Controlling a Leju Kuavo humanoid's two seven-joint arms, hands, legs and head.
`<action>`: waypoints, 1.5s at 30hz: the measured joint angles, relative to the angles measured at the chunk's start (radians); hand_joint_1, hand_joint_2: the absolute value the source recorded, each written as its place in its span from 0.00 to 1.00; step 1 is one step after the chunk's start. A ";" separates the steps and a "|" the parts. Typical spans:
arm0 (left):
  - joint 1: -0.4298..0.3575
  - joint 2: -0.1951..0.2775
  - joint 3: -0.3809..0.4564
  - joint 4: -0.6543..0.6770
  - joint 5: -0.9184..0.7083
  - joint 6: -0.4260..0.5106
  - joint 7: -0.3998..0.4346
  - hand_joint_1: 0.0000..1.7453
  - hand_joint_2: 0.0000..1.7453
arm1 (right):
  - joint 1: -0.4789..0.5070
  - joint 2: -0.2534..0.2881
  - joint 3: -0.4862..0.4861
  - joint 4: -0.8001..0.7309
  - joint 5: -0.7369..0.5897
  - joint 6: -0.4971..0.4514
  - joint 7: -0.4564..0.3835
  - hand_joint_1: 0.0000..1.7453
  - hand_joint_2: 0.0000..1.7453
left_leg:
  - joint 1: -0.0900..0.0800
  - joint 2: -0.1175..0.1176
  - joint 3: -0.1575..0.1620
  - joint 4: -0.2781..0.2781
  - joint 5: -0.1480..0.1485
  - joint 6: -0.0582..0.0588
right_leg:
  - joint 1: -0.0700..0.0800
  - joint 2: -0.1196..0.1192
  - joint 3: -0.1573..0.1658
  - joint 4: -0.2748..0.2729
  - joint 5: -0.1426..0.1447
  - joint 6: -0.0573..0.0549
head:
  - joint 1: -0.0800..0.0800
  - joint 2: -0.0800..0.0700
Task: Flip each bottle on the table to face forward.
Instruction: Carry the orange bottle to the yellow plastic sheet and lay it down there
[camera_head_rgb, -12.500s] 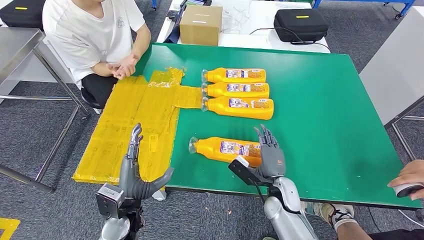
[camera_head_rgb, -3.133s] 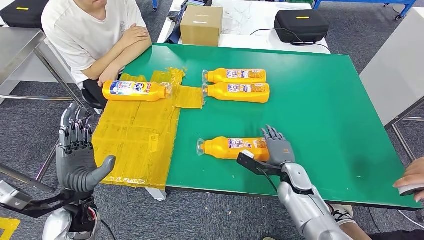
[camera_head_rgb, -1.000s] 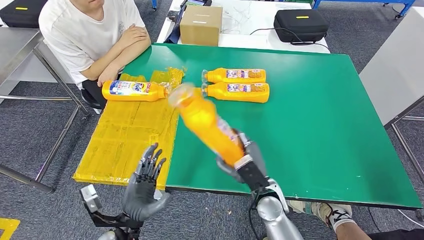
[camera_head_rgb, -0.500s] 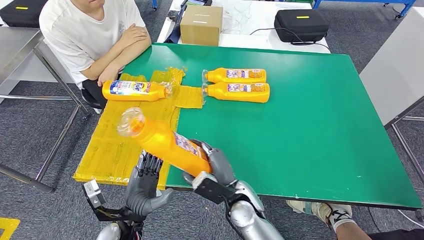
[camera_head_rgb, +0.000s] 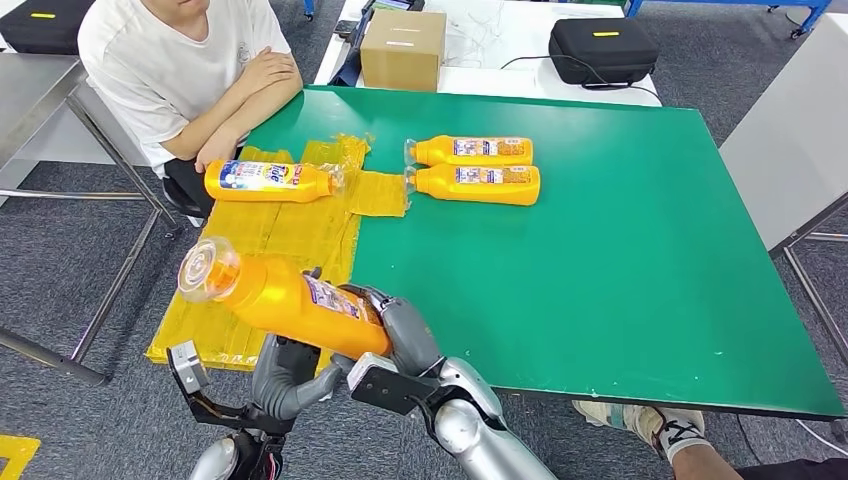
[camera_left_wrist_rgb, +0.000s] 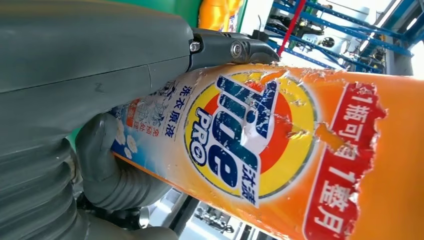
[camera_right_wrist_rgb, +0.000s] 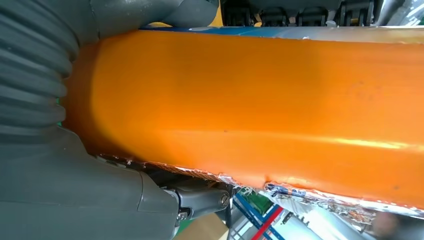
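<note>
An orange bottle (camera_head_rgb: 285, 300) hangs tilted over the table's front left edge, its cap pointing left. My right hand (camera_head_rgb: 402, 338) grips it near the base. My left hand (camera_head_rgb: 290, 372) reaches up from below, and in the left wrist view its open thumb (camera_left_wrist_rgb: 90, 55) and fingers stand around the bottle, not yet gripping. The right wrist view shows the bottle's plain orange side (camera_right_wrist_rgb: 260, 105). A bottle (camera_head_rgb: 268, 181) with its front label up lies on the yellow sheet (camera_head_rgb: 250, 255). Two bottles (camera_head_rgb: 470, 151) (camera_head_rgb: 475, 184) lie side by side on the green table (camera_head_rgb: 620, 260).
A person in a white shirt (camera_head_rgb: 175, 65) sits at the far left corner, forearms resting near the yellow sheet. A cardboard box (camera_head_rgb: 402, 48) and a black case (camera_head_rgb: 602, 48) stand on the white table behind. A grey cabinet (camera_head_rgb: 790, 140) is at the right.
My right hand has carried the bottle left and higher, from above the table's front to over my left hand. My left hand is still open around the bottle.
</note>
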 joint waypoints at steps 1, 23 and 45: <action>0.001 0.000 0.000 0.002 0.004 -0.001 -0.009 0.00 1.00 | -0.005 0.000 0.004 0.009 -0.003 0.000 0.000 1.00 1.00 | 0.000 0.000 0.000 0.000 0.000 0.000 | 0.000 0.000 0.000 0.000 0.000 0.000 | 0.000 0.000; 0.011 -0.004 0.031 -0.025 -0.045 0.132 0.003 0.94 1.00 | -0.060 0.046 0.110 0.182 0.117 -0.084 0.049 1.00 1.00 | 0.000 0.001 0.000 0.000 0.000 0.000 | 0.000 0.000 -0.001 0.000 0.000 0.000 | -0.002 0.000; -0.057 0.006 0.054 -0.024 -0.123 0.309 0.007 1.00 1.00 | -0.021 0.078 0.130 0.215 0.081 -0.309 0.024 0.00 0.00 | 0.000 0.001 0.000 0.000 0.000 0.000 | 0.000 0.000 -0.001 0.000 0.000 0.000 | -0.002 0.000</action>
